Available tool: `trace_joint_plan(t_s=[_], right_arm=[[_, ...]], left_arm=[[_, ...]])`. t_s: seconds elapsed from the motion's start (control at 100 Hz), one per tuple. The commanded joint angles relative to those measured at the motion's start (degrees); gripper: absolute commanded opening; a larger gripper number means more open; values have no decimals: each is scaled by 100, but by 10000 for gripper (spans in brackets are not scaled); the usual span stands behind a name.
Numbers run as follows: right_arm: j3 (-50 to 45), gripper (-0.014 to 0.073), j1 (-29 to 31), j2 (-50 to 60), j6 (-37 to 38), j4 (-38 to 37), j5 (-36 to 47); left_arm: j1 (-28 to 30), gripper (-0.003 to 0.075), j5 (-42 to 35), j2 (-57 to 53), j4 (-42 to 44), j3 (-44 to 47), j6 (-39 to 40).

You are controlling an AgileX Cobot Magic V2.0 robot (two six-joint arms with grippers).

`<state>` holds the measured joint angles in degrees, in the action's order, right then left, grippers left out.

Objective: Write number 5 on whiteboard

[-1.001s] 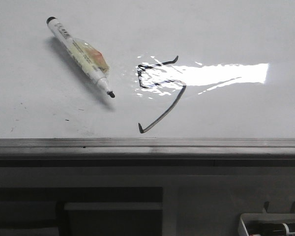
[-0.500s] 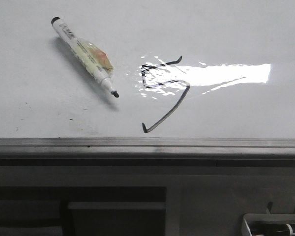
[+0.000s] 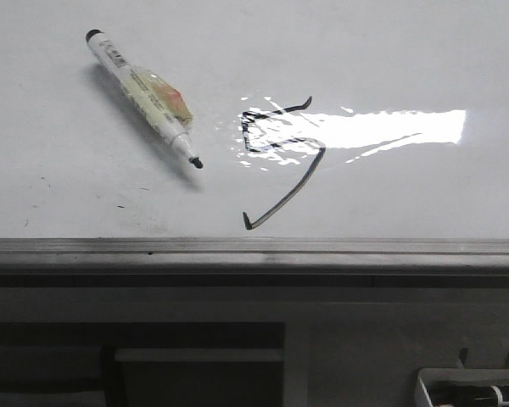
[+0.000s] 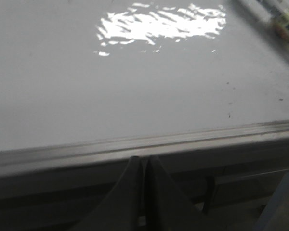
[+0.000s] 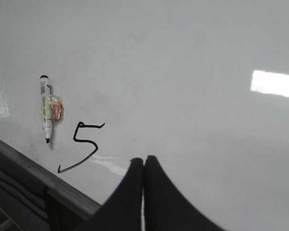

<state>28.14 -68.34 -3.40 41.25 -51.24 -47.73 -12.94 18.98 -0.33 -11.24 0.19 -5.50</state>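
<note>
Front view: whiteboard (image 3: 458, 51) fills upper part of frame, grey rail along near edge. Number 5 (image 3: 280, 161) drawn in thin black line about mid-board, top strokes partly lost in glare, long slanted tail ending in small hook close to the rail. Marker (image 3: 142, 95) lies flat on board, uncapped, to left of the 5 and apart from it; long axis diagonal, dark butt end far-left, tip near-right pointing toward the 5's tail end. No arm or tool visible here. Tray corner (image 3: 458, 388) at lower right below board edge, something dark w/ a white band inside, too little shown to name.

Left wrist view: left tool (image 4: 143, 168) w/ both fingers pressed together, nothing between them, sitting off the board on the near side of the rail. Marker's barrel just clips the frame's corner, blurred. The 5 isn't visible.

Right wrist view: right tool (image 5: 143, 168) likewise closed tight, empty, over bare board. The 5 and marker both in frame, well apart from the fingertips; marker beyond the 5 from this tool.

Judgement: digit looks complete and marker set down, so writing seems done. If marker needs re-grasping, the left arm is prob. nearer, since marker lies on left half of board; either tool must open first and line up across the diagonal barrel.
</note>
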Motion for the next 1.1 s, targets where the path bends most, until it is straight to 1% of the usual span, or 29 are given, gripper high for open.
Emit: trace_joint_plan(t_s=[0.0,0.1,0.77,0.84,0.92,1.011,1.091], right_arm=[[109,-61,10,-92,-5,-327,287],[109,-61,10,-92,-5,-327,287],[109,-61,10,-92,-5,-327,287],[94,-61,10,-92,-5,-337,-101],[38,-61,10,-92,-5,-525,-572],[-121,-61,48,-92,-5,-729,-354],[-157,-61,287,-92,-5,-784,-41]], left_arm=[[128,-20,-263,-152,-17,102,118],[209,-20,-275,-152,-17,102,118],[209,-20,-275,-152,-17,102,118],[209,-20,-275,-152,-17,102,118],[209,-20,-275,-152,-17,102,118],[209,-20,-275,-152,-17,102,118],[209,-20,-275,-152,-17,102,118]])
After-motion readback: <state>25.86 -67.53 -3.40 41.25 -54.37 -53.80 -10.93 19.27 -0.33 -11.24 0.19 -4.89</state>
